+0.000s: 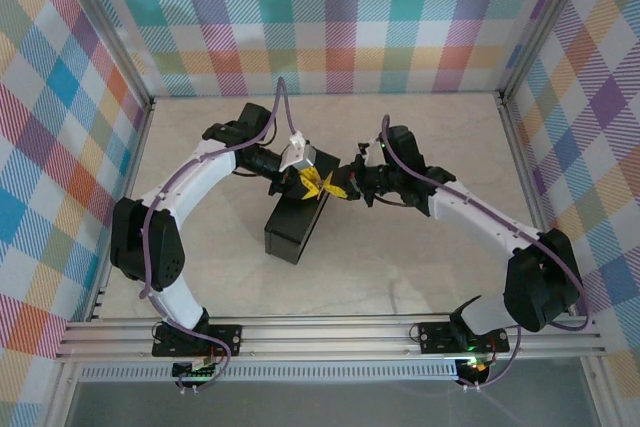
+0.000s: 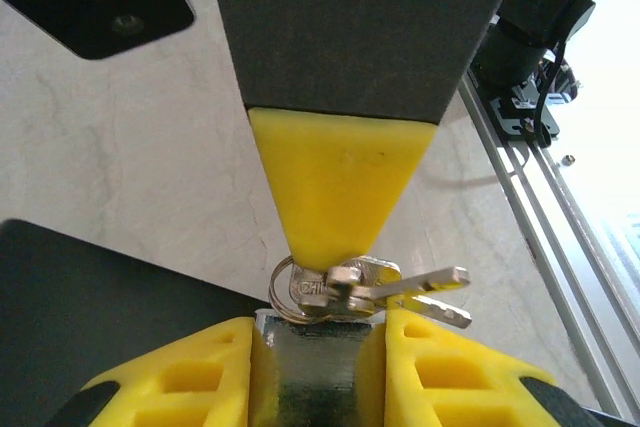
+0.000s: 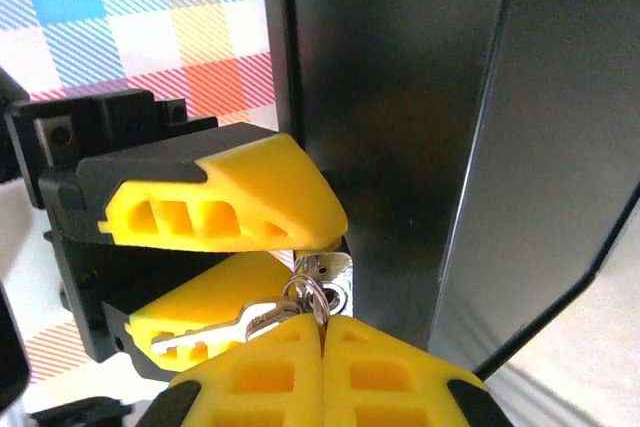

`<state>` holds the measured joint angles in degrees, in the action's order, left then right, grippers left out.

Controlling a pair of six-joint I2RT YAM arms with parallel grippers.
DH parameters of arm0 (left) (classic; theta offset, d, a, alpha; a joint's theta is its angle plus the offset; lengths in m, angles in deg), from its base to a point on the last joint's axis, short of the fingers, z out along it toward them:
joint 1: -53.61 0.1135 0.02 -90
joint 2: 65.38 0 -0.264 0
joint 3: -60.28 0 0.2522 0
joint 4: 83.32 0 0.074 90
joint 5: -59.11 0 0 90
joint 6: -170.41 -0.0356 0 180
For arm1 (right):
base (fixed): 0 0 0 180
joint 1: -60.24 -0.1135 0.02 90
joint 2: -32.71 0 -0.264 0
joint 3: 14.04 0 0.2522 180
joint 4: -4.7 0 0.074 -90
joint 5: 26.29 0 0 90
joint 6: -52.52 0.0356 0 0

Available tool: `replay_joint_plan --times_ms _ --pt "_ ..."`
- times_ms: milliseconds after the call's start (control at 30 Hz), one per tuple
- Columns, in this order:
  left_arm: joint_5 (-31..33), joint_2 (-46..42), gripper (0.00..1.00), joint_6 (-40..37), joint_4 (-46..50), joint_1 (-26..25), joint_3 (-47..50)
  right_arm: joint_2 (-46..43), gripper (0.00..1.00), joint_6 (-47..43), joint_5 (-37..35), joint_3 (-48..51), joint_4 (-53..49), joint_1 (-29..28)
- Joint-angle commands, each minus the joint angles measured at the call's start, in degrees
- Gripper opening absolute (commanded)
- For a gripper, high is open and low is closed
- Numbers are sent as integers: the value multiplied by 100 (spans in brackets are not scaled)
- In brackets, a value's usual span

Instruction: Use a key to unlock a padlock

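One padlock (image 2: 315, 372), three keys (image 2: 425, 279) (one ring (image 2: 283, 287))

L gripper (image 2: 318, 342) partly closed, R gripper (image 3: 322, 332) fully closed, arms bent inward

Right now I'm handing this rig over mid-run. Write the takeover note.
Left hand: shut on the padlock, above the far end of the dark box.
Right hand: shut on the key at its head; spare keys stick out beside it.
Done: both things grasped, and the key's head is at the padlock's top.
Left: can't tell whether the blade is seated or turned. Confirm that, turn, open the lock.
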<state>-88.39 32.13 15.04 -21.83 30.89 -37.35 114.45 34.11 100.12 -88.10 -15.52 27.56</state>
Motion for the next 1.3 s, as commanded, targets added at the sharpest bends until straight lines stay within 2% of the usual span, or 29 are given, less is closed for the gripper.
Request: replay_joint_plan --times_ms 0,200,367,567,633,767,900,967,1067,1133,1267 --pt "-805 -305 16 23 -211 -242 -28 62 0 874 387 71 582 112" --pt "-842 -281 16 64 -213 -233 -56 5 13 1463 539 157 655 406" --pt "-852 -265 16 94 -211 -228 -74 -13 22 1501 469 -175 662 422" --pt "-895 -222 16 112 -193 -233 -75 -183 24 2441 218 110 1450 425" --pt "-888 -215 16 114 -194 -232 -76 -264 24 2419 148 112 1355 430" --pt "-860 -207 16 119 -193 -233 -85 -446 29 1335 171 -184 -40 630" --pt "-867 -198 15 113 -193 -233 -93 -495 30 -693 -49 -531 -1795 931" --pt "-876 -198 15 118 -183 -233 -94 -405 25 -1862 -77 -627 -2273 990" --pt "-853 -190 15 120 -169 -233 -111 -148 12 -3107 -283 -744 -2982 985" --pt "-860 -176 15 120 -154 -228 -144 55 7 -3577 -256 -772 -3207 960" --pt "-838 -157 15 133 -141 -233 -157 393 5 -4008 67 -931 -3253 636"
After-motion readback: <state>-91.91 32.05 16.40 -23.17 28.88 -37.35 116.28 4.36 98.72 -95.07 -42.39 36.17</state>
